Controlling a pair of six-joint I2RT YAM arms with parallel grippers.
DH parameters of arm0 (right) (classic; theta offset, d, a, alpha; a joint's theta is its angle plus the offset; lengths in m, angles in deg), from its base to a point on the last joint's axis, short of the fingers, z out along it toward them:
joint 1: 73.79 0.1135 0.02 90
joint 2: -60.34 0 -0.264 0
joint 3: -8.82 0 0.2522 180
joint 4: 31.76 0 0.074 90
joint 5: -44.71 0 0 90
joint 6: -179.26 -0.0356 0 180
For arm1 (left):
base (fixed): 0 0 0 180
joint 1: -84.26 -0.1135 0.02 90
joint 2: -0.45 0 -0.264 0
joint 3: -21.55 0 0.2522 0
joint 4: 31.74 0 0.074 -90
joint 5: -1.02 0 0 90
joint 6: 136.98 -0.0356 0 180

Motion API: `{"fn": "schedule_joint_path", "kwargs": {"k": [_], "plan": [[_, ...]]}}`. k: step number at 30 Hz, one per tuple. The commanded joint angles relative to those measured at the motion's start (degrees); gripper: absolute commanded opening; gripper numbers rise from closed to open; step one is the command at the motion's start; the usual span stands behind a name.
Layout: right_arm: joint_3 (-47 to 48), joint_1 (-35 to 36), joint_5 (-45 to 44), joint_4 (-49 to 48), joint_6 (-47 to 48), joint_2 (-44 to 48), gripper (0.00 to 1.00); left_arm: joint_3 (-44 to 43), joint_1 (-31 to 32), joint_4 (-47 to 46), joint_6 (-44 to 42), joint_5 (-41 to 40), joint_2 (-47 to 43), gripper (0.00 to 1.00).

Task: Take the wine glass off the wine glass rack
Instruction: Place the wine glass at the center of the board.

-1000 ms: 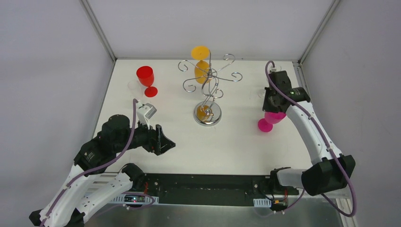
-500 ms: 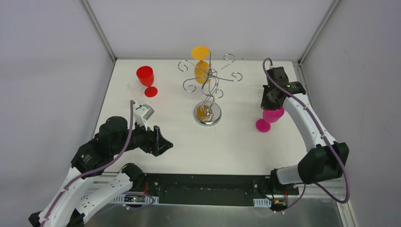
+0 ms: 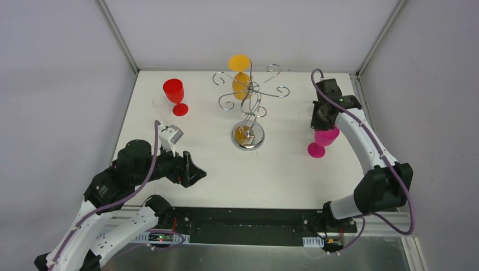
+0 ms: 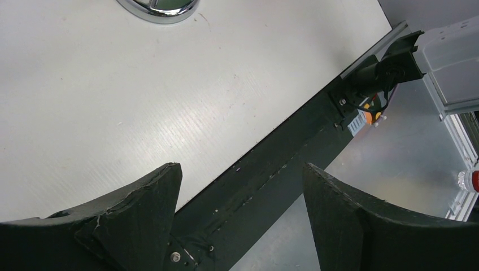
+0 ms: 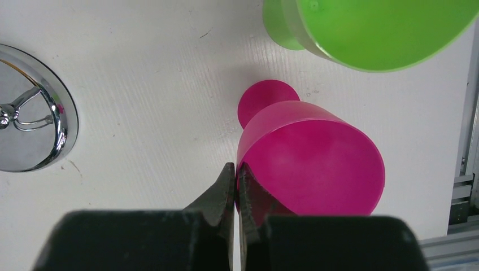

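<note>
While the right gripper [image 3: 322,125] pinches the pink wine glass [image 3: 326,137] by its rim, that glass sits at the right side of the table [image 3: 282,175], well apart from the wine glass rack [image 3: 251,107] in the middle. From above it looks tilted, foot toward the near side; whether the foot touches the table I cannot tell. 1 orange wine glass [image 3: 239,63] hangs upside down from a far arm of the rack, and a red glass [image 3: 174,90] stands upright at far left. The left gripper [image 3: 195,169] hangs over the near left of the table.

Left wrist view: the left gripper [image 4: 242,169] is spread wide with nothing between its fingers, and only the edge of the chrome base [image 4: 158,7] shows at the top.

Right wrist view: the right gripper [image 5: 234,180] is closed almost completely, its 2 fingers clamping the thin wall of the pink wine glass [image 5: 310,164]. A green glass [image 5: 373,28] is just beside it, and the chrome base [image 5: 28,113] lies to the left.

Judging by its opaque, even colour, the glass is probably plastic: light, stiff and smooth. A pinch on 1 spot of the rim may let it swing, so it wants slow moves; the stem or the whole bowl would give a firmer hold.
</note>
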Motion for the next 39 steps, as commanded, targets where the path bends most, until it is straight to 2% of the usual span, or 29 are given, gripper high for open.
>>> {"fn": "schedule_joint_path", "kwargs": {"k": [1, 3, 7, 13, 27, 34, 39], "plan": [[2.57, -0.29, -1.71, -0.56, -0.25, -0.31, 0.0, -1.74, 0.25, 0.7, -1.13, -1.22, -0.52, 0.8], [2.85, -0.29, -1.68, -0.48, -0.36, -0.45, 0.0, -1.69, 0.28, 0.81, -1.13, -1.35, -0.63, 0.8], [3.43, -0.28, -1.49, -0.2, -0.63, -0.23, 0.08, -1.79, 0.27, 0.8, -1.21, -1.06, -0.55, 0.8], [4.56, -0.26, -1.41, 0.19, -0.86, 0.44, 0.23, -2.23, 0.28, 0.84, -1.13, -1.31, -0.28, 0.8], [7.91, -0.29, -2.64, 2.14, -0.76, 2.48, 0.34, -5.67, 0.28, 1.74, -0.69, -3.53, 1.07, 0.81], [9.68, -0.24, -3.3, 2.9, -1.03, 6.86, 0.41, -10.33, 0.28, 2.14, -0.12, -6.33, 6.59, 0.81], [8.65, -0.23, 0.11, 1.07, -2.91, 11.02, 0.44, -17.01, 0.28, 2.02, -0.44, -7.87, 11.37, 0.81]]}}
